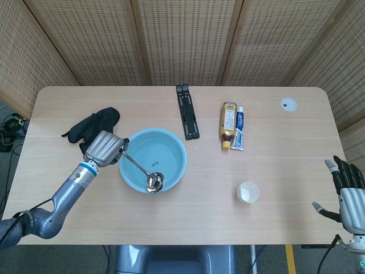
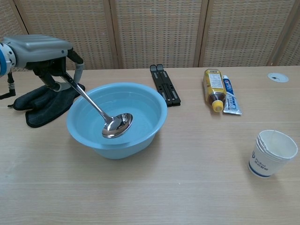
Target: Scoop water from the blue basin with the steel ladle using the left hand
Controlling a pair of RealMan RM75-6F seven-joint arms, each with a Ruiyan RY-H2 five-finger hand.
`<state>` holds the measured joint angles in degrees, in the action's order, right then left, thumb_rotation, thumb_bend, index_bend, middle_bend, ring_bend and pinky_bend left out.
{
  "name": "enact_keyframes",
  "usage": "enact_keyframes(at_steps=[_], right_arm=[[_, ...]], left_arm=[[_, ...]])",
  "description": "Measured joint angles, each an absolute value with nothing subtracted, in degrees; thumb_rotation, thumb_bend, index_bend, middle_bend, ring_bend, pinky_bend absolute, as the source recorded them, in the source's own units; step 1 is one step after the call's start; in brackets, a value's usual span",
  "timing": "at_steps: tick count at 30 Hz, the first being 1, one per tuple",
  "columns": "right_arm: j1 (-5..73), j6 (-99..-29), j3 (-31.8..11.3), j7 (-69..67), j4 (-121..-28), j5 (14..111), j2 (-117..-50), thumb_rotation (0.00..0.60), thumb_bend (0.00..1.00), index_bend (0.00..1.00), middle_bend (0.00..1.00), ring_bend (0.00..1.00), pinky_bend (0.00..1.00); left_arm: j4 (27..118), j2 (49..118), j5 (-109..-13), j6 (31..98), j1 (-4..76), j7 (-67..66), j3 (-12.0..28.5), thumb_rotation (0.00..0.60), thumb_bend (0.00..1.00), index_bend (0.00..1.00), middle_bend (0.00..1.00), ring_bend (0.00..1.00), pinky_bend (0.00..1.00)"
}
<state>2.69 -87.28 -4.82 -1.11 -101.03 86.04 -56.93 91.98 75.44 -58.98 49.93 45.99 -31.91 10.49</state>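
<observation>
A: Item, left hand?
B: Closed around the handle of the long steel ladle, above the left rim of the round blue plastic basin. Handle slanting down and to the right; bowl of the ladle inside the basin, over the water. Cannot tell whether already dipped.

A: Basin position?
B: Left of centre on the tabletop, nearer the front edge than the back.

A: Step in hand?
B: Judged as lowering toward the water; scoop not yet made. Next move likely calls for sinking the bowl under the surface, tilting to fill, then lifting level to avoid spilling.

A: Right hand?
B: Off the tabletop's right front corner, fingers spread, holding nothing.

A: Surface and remaining stock?
B: Pale wood-grain tabletop. Crumpled black cloth toward the left edge, just beside the left hand. Flat black folding stand near the back edge. Amber bottle and toothpaste tube side by side, right of centre. White paper cup toward the front right.

A: Room?
B: Woven rattan screen panels behind the back edge.
</observation>
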Motion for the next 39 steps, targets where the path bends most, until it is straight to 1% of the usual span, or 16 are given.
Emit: enact_keyframes(at_steps=[2, 8, 15, 29, 39], right_arm=[[2.7, -87.2, -4.9, -1.2, -101.0, 85.8, -56.9, 0.600, 0.00, 0.00, 0.00, 0.00, 0.00], [2.8, -86.9, -5.4, -1.3, -100.8, 84.7, -56.9, 0.600, 0.00, 0.00, 0.00, 0.00, 0.00], [3.0, -86.7, -5.8, -1.6, -100.6, 83.9, -56.9, 0.600, 0.00, 0.00, 0.00, 0.00, 0.00], [3.6, -85.3, -6.3, -3.2, -99.7, 82.8, -56.7, 0.600, 0.00, 0.00, 0.00, 0.00, 0.00], [3.7, -85.3, -6.3, -3.8, -99.6, 82.9, -56.6, 0.600, 0.00, 0.00, 0.00, 0.00, 0.00]], left_arm=[[90.3, 77.2, -54.6, 49.5, 47.7, -34.6, 11.0, 0.600, 0.74, 0.80, 0.99, 0.94, 1.00], [84.2, 81.9, -45.5, 48.8, 52.3, -39.4, 11.7, 0.600, 0.74, 0.80, 0.99, 0.94, 1.00], [79.0, 86.3, -39.1, 49.0, 55.9, -43.9, 10.8, 0.600, 0.74, 0.80, 0.99, 0.94, 1.00], [72.5, 92.5, -32.4, 51.0, 60.5, -52.3, 7.7, 0.600, 0.76, 0.81, 0.99, 0.94, 1.00], [70.8, 94.5, -32.2, 51.7, 61.7, -54.3, 6.6, 0.600, 0.78, 0.82, 0.99, 0.94, 1.00]])
